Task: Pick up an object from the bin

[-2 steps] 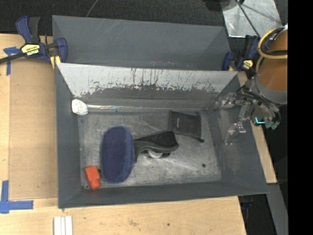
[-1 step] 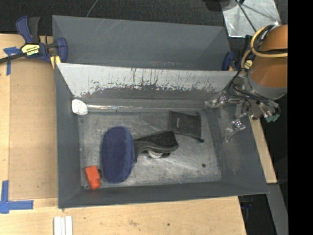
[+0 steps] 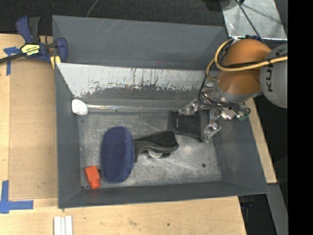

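Grey metal bin. Gripper low at right side of floor, claw spread, tips either side of the right end of a black rectangular block; grip not certain. Blue oval brush left of centre, touching a black curved piece mid-floor. Small orange block in front-left corner. White lump in back-left corner.

Some lettering I can read from my station sits on the arm's grey link, out past the right edge of the bin. Dark capitals run sideways along it, "KU". The rest of that word is cut off, so I cannot read it.
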{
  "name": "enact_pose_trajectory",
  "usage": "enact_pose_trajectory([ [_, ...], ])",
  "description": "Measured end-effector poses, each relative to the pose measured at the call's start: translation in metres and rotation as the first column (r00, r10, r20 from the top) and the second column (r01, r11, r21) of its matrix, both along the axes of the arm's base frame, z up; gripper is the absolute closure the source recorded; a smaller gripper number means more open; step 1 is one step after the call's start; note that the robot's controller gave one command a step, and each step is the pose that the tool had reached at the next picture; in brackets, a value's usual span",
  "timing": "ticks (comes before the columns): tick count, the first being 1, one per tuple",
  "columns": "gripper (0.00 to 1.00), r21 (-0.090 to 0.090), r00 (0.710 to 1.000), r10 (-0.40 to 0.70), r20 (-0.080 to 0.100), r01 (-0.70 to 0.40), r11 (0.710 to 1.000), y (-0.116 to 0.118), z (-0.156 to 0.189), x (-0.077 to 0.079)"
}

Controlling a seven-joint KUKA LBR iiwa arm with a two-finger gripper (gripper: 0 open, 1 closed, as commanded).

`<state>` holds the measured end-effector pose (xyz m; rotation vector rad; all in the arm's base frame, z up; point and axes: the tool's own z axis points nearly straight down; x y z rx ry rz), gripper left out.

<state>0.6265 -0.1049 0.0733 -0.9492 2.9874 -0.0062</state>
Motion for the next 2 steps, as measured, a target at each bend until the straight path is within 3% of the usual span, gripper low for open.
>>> enact_pose_trajectory([
  [1, 1.00, 0.005, 1.000, -0.001, 0.015, 0.001, 1.000, 0.003, 0.004, 0.004],
  [2, 1.00, 0.000, 0.999, 0.040, 0.006, -0.040, 0.999, 0.022, 0.160, 0.002],
])
